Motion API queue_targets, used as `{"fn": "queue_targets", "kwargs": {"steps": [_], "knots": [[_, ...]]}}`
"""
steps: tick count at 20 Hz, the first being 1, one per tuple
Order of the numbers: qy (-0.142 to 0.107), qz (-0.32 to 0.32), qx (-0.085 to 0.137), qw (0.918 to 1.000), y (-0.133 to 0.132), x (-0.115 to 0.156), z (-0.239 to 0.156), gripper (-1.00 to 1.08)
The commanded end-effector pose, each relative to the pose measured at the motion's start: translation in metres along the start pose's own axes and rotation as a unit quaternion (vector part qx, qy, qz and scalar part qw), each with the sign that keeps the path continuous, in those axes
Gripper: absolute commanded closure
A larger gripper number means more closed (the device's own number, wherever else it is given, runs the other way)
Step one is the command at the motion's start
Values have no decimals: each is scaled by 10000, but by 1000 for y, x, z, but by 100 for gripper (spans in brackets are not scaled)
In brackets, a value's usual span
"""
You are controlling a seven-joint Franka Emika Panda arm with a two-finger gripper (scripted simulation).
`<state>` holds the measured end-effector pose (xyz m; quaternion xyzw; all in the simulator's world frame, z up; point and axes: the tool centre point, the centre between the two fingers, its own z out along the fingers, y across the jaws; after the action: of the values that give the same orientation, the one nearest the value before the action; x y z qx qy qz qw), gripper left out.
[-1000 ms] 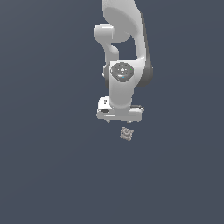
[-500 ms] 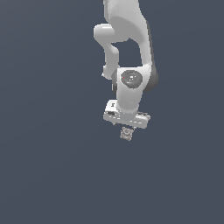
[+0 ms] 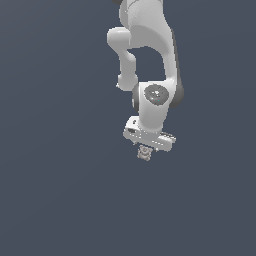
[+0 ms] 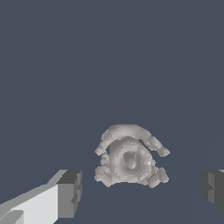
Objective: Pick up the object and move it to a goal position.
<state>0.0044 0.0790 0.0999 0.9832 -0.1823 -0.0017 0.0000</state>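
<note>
My claw has come down over the little lump.

The small, bumpy grey-beige lump (image 4: 129,158) now sits right between my two grey fingertips (image 4: 70,192), just under my white claw (image 3: 145,148), which was higher a second ago. My claw is spread wide, holding nothing. I think squeezing comes next. I see no boxes or bowls here.

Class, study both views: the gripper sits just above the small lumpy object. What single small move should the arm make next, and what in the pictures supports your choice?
Probably lower a little further, then close. In the wrist view the object lies between the two fingers, which stand apart with a gap on each side, so the gripper is open and roughly centred. In the exterior view the object shows just below the white hand, seemingly not yet gripped.
</note>
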Motion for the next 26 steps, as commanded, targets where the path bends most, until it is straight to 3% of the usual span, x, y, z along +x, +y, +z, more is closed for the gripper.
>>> {"fn": "queue_targets", "kwargs": {"steps": [1,8,22,23,26], "knots": [[13,74,3,10000,-2,0,2,-92],[12,79,2,10000,-3,0,5,-92],[16,99,3,9999,-3,0,52,-92],[16,99,3,9999,-3,0,52,108],[16,99,3,9999,-3,0,52,108]]}}
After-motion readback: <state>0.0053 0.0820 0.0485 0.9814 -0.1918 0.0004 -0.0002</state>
